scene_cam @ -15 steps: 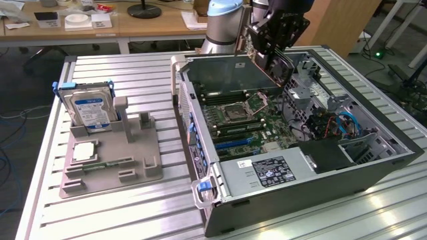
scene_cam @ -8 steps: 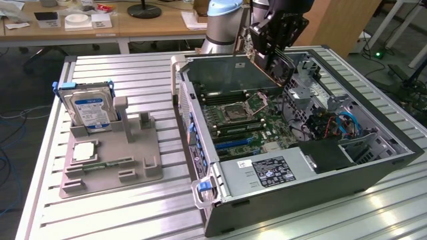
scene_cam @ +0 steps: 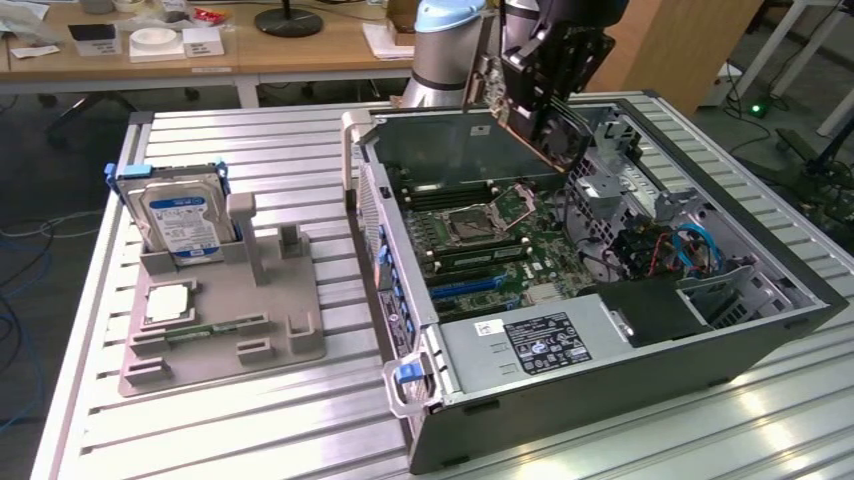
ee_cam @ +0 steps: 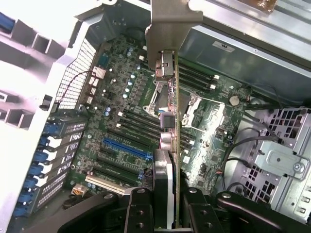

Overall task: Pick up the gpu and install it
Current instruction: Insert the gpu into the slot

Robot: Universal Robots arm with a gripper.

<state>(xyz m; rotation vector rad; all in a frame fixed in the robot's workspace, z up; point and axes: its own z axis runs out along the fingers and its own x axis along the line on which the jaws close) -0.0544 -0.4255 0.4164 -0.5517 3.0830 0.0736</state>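
The gpu (scene_cam: 523,135) hangs from my gripper (scene_cam: 550,75) above the open computer case (scene_cam: 747,330), over the back part of the motherboard (scene_cam: 494,240). In the wrist view the gpu (ee_cam: 168,92) is seen edge-on, with its metal bracket (ee_cam: 171,22) and ports at the far end. It sits clamped between my gripper's (ee_cam: 167,196) two black fingers. The card hovers above the motherboard (ee_cam: 121,92) without touching it, and the blue expansion slot (ee_cam: 127,148) lies off to one side of the card's line.
A grey holder (scene_cam: 220,310) at the exterior view's left carries a blue-labelled hard drive (scene_cam: 180,215), a narrow memory stick (scene_cam: 200,330) and a square chip (scene_cam: 171,300). The power supply (scene_cam: 534,345) and drive cage (scene_cam: 727,295) fill the case's near end. Cables (ee_cam: 243,145) run beside the board.
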